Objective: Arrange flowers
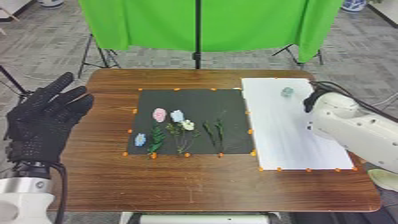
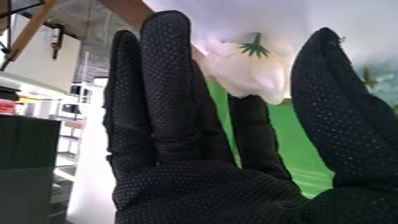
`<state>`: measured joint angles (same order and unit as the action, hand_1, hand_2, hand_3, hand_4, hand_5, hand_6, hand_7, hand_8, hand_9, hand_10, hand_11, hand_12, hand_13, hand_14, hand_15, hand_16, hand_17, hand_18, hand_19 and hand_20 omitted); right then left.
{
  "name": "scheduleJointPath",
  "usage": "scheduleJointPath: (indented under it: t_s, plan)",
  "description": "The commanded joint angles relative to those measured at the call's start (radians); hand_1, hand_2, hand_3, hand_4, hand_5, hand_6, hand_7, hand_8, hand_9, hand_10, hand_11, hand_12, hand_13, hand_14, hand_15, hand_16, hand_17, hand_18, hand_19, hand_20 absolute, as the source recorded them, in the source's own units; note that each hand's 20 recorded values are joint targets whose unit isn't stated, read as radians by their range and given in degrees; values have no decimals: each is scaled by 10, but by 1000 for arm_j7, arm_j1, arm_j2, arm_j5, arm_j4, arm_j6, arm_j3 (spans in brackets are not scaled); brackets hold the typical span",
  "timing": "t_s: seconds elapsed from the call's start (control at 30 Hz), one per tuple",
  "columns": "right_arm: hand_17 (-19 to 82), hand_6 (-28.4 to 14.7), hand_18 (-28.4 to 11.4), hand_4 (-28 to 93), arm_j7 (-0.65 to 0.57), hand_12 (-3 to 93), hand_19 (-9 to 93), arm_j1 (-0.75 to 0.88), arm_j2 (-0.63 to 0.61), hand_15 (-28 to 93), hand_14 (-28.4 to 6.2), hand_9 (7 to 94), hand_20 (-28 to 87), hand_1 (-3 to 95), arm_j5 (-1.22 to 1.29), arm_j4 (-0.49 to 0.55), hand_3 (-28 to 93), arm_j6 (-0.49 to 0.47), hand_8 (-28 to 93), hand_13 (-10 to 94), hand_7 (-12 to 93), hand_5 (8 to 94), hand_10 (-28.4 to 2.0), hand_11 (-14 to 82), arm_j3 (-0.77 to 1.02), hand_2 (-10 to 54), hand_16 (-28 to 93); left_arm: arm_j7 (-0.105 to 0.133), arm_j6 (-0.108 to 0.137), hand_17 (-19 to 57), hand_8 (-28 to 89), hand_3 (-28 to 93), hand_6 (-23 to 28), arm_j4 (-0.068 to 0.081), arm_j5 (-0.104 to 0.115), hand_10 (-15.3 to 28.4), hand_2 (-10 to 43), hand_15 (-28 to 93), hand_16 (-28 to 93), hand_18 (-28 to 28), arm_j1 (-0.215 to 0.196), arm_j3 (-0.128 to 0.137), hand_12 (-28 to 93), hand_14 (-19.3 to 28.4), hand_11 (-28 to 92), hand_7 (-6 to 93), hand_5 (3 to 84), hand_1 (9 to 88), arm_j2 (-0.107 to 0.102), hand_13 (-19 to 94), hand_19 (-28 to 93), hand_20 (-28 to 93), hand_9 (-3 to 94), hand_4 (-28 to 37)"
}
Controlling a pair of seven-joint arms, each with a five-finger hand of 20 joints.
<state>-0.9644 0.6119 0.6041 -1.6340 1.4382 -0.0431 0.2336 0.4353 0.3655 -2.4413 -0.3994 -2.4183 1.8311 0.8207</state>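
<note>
In the head view, my right hand (image 1: pixel 313 100) is at the white sheet's (image 1: pixel 306 135) upper right side, beside a pale green flower (image 1: pixel 287 92). The right wrist view has the right hand (image 2: pixel 195 180) with its fingers straight and thumb apart; a whitish flower (image 2: pixel 235 72) with a green base lies between them near the fingertips. Farther off is a pale bluish flower (image 2: pixel 386 89). My left hand (image 1: pixel 44 122) is open left of the table. On the black sheet (image 1: pixel 235 107) lie a pink flower (image 1: pixel 159 115), light blue flower (image 1: pixel 177 116), cream flower (image 1: pixel 187 125), blue flower (image 1: pixel 139 140) and green stems (image 1: pixel 156 140).
Small orange pieces (image 1: pixel 250 131) line the edges of both sheets on the brown table (image 1: pixel 195 182). A green cloth (image 1: pixel 258 27) hangs from a stand behind the table's far edge.
</note>
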Motion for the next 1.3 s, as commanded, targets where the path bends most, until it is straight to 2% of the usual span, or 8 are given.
scheduleJointPath:
  t_s: [0.03,0.1,0.23,0.43,0.87,1.03,1.13,1.3]
  plan:
    - [345,24,-165,-281,60,125,871,-23,8,584,-84,541,-135,362,-81,1,818,84,-140,660,168,484,-144,115,-81,-81,80,16,4,-61,-110,799,109,-5,7,215,77,566,-110,257,-25,-4,113,284,320,187,388,232,11,268,620,229,364,-234]
    - [358,34,-154,-282,63,126,872,-26,6,565,-66,611,-131,388,-99,10,811,122,-147,695,181,539,-113,133,-109,-93,100,7,-1,-61,-111,798,109,-3,2,215,77,565,-110,256,-18,-5,113,284,320,187,389,233,10,268,620,229,364,-234]
    - [370,38,-144,-282,69,133,873,-32,2,537,-42,696,-119,431,-162,19,791,171,-114,739,191,634,-92,158,-165,-95,144,3,-3,-61,-111,799,109,0,3,216,77,565,-110,256,-12,-10,113,284,321,187,389,232,10,268,619,229,364,-233]
    - [404,52,-123,-283,55,303,894,-27,-17,513,-6,909,-87,542,-215,43,697,271,-13,829,267,802,-49,79,-205,-95,235,-12,-6,-61,-111,798,109,5,-1,215,77,564,-110,256,-2,-16,113,284,321,186,389,233,11,268,619,229,364,-234]
    - [429,37,-132,-283,50,319,919,-89,-4,536,-3,936,-72,547,-323,207,725,463,18,867,248,837,-49,108,-224,-95,203,-31,-9,-61,-111,799,108,0,-8,216,78,564,-110,256,-13,10,113,284,320,188,390,232,13,269,619,229,364,-234]
    - [429,34,-134,-283,107,317,928,-144,101,544,-4,937,-68,551,-370,236,724,456,27,870,239,842,-49,114,-263,-95,201,-39,-10,-62,-112,797,109,-4,-14,216,78,565,-110,256,-10,21,113,284,320,188,389,233,9,268,619,229,364,-234]
    - [428,34,-134,-283,128,318,930,-183,179,546,-4,937,-70,550,-344,231,724,456,30,869,236,842,-49,115,-306,-95,200,-33,-3,-61,-111,798,109,0,-5,216,78,565,-110,257,6,8,113,284,320,187,389,233,1,268,619,229,364,-233]
    - [428,34,-134,-283,137,320,931,-191,287,551,-5,937,-71,550,-330,213,725,447,31,868,234,842,-47,115,-324,-95,200,-49,-8,-61,-111,797,109,4,-11,216,79,565,-110,257,30,9,113,284,320,188,389,234,-8,268,619,229,364,-234]
